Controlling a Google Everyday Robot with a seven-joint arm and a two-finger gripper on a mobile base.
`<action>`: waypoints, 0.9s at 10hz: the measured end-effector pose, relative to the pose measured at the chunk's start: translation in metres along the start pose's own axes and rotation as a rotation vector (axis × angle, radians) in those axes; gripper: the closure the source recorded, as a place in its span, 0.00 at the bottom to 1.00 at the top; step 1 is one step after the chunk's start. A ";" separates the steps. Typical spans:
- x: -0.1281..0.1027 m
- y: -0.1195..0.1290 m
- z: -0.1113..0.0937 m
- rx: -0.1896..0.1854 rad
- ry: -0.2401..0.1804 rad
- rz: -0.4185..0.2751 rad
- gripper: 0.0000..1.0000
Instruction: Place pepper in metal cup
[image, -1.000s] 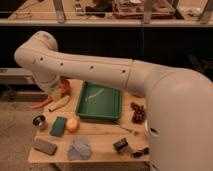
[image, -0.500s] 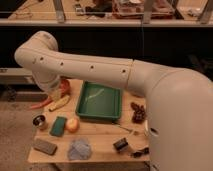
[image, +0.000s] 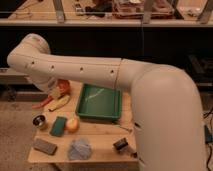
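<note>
The gripper (image: 54, 91), mostly hidden beneath the arm (image: 85, 70) at the desk's (image: 100, 131) left rear, has its fingers closed, contents indiscernible; one pepper and one banana are visible behind one metal cup (image: 39, 121).

The metal cup (image: 39, 121) is shiny steel, the table (image: 100, 136) matt wood, the tray (image: 98, 102) smooth green plastic.

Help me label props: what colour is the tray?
Green tray, camera view; the claw hangs left of it, by the pepper, contents indiscernible.
</note>
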 end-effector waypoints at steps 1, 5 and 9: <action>0.000 -0.004 0.017 -0.017 -0.006 -0.002 0.88; -0.015 -0.029 0.067 -0.048 -0.073 -0.018 0.88; -0.030 -0.058 0.084 -0.045 -0.058 -0.100 0.88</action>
